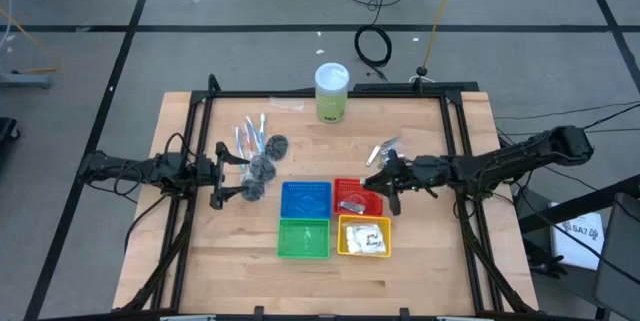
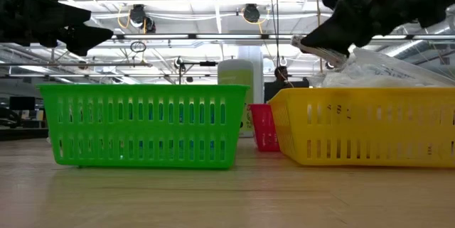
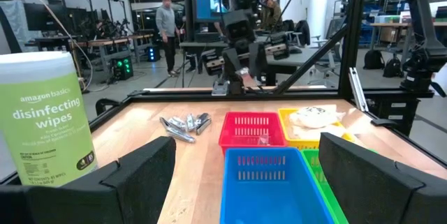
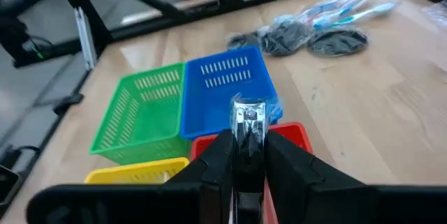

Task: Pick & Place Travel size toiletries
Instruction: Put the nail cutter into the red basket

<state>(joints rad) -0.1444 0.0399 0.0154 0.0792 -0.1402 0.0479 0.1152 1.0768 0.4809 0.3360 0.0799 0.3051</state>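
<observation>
My right gripper (image 1: pixel 383 183) is shut on a shiny wrapped nail clipper (image 4: pixel 247 116) and hovers over the red basket (image 1: pixel 358 189), which holds another nail clipper (image 1: pixel 351 205). More nail clippers (image 1: pixel 383 151) lie on the table beyond it. White sachets (image 1: pixel 366 238) lie in the yellow basket (image 1: pixel 345 249). My left gripper (image 1: pixel 220 175) is open, level, at the table's left. It stands beside the dark grey puffs (image 1: pixel 263 166) and the clear-wrapped sticks (image 1: pixel 250 133) and touches neither. My right gripper pinches the nail clipper between its two fingers (image 4: pixel 217 155). The clipper lies along the fingers, and its free end (image 4: pixel 248 110) sticks out past their tips. The fingers come from the table's right, slanting down (image 2: pixel 334 40). The clipper is lifted clear above the red basket.
The blue basket (image 1: pixel 306 199) and the green basket (image 1: pixel 303 238) stand left of the red and yellow ones in a tight square. A tall green wipes cylinder (image 1: pixel 332 93) stands near the far edge. A black frame (image 1: pixel 300 94) runs round the table. People stand in the room behind.
</observation>
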